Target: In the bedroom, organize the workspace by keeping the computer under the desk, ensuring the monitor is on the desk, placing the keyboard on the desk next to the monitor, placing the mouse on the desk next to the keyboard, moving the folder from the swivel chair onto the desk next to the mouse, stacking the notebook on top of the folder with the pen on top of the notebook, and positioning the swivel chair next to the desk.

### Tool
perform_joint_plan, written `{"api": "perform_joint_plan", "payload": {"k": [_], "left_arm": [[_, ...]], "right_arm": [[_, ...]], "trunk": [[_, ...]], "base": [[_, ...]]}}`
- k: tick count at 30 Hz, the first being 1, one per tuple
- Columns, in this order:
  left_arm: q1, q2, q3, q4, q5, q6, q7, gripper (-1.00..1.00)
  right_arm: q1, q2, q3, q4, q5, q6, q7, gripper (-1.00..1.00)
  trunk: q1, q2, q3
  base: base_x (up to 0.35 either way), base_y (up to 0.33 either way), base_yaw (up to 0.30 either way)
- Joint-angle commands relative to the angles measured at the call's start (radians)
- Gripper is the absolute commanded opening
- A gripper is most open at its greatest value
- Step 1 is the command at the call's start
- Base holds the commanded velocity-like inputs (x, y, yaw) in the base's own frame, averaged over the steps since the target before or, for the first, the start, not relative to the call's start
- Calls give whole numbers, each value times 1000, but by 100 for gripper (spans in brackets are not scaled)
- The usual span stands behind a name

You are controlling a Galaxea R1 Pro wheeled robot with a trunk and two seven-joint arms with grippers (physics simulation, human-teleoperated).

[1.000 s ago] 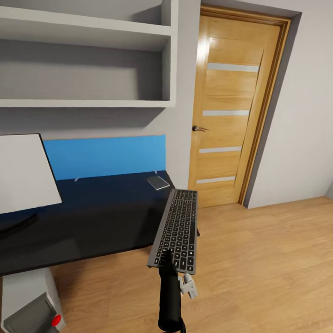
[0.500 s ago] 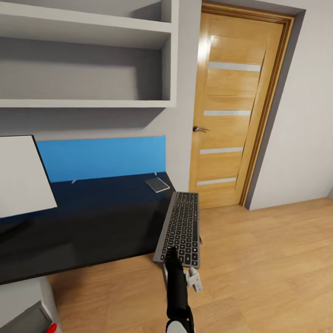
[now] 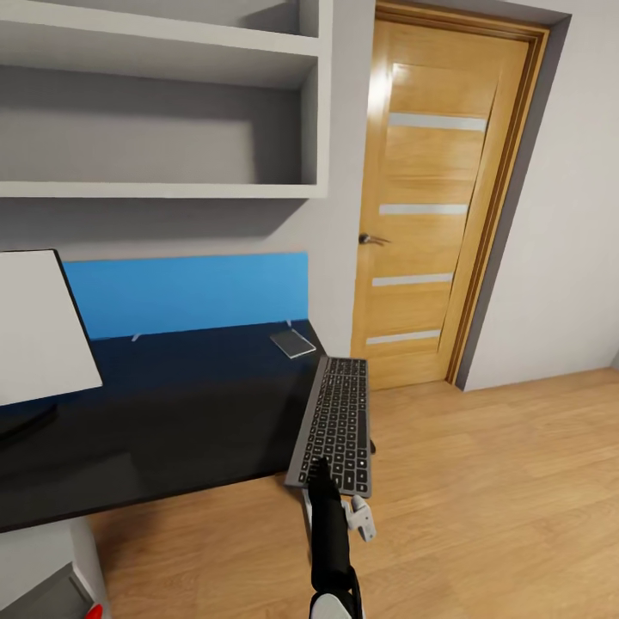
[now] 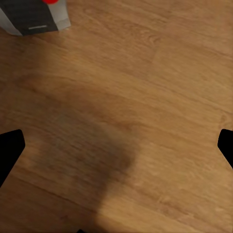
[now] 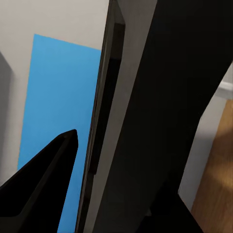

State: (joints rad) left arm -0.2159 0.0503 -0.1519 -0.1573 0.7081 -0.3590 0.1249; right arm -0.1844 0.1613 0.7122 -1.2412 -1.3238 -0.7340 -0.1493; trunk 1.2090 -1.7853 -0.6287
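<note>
Against the grey wall, desk (image 3: 155, 413): its glossy black top runs along under the blue back panel (image 3: 185, 292) and wall shelves (image 3: 163, 103), with wide bare surface between the monitor and the right end, room enough for what the task wants laid there.
Door (image 3: 438, 206): wooden, with frosted strips, closed, just past the desk's right end.
Monitor (image 3: 34, 327): stands on the desk at its left, blank white screen toward the camera, so already where the task wants it.
Computer (image 4: 34, 14): a grey tower with a red dot, on the plank floor at the desk's left end.
Keyboard (image 3: 337, 423): carried lengthwise in the air at the desk's right end, far end level with the top; probably held by its near short edge so it can be slid on.
Notebook (image 3: 293, 341): dark grey, flat on the desk's back right corner, near the panel.
Right gripper (image 3: 320, 474): pinching the keyboard's near edge, fingers pressed onto it.
Left gripper (image 4: 116, 155): spread wide over bare floor, holding nothing.
</note>
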Motion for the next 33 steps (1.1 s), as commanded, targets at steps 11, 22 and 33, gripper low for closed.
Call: {"api": "perform_joint_plan", "payload": {"k": [11,22,33], "left_arm": [[0,0,-9,-1,2,-2,7,100],[0,0,-9,-1,2,-1,6,100],[0,0,-8,-1,2,0,6,100]], "right_arm": [[-1,-2,-5,-3,6,-4,-9,-100],[-1,-2,-5,-3,6,-4,-9,-100],[-1,-2,-5,-3,6,-4,-9,-100]], "trunk": [[42,-78,-36],[84,-155,-70],[107,-197,-89]], "base": [[0,0,0],[0,0,0],[0,0,0]]}}
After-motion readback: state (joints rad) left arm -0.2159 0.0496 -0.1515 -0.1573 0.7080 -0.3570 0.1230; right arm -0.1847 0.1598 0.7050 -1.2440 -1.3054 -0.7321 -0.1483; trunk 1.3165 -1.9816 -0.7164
